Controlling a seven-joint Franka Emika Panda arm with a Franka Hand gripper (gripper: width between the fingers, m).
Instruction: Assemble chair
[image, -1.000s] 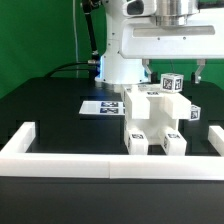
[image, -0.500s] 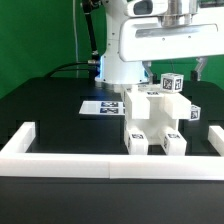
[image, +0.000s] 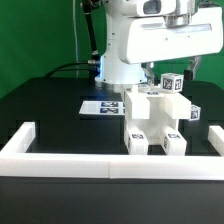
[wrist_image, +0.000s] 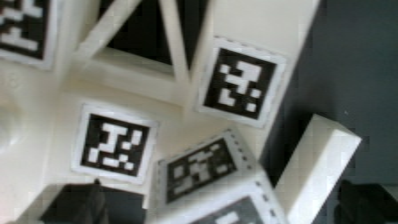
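**Wide-spread gripper close over the blocky white chair**

The small matte-white plastic chair (image: 152, 120), built of blocky interlocking pieces, stands on the flat black table (image: 50, 100). It is just behind the long low white border wall (image: 60, 160), toward the exterior view's right. Black-and-white square tags (wrist_image: 240, 80) lie flat on its faces, and the wrist view shows the slanted bars of its X-braced panel (wrist_image: 160, 40) among them. The thin white marker board (image: 100, 106) lies near the chair, on the exterior view's left. The glossy white robot body (image: 165, 45) hangs directly above. The two-finger gripper (wrist_image: 222, 215) sits close over the chair's tagged upper faces, jaws spread wide and clamping nothing; whether its dark finger (wrist_image: 80, 205) touches the plastic cannot be told
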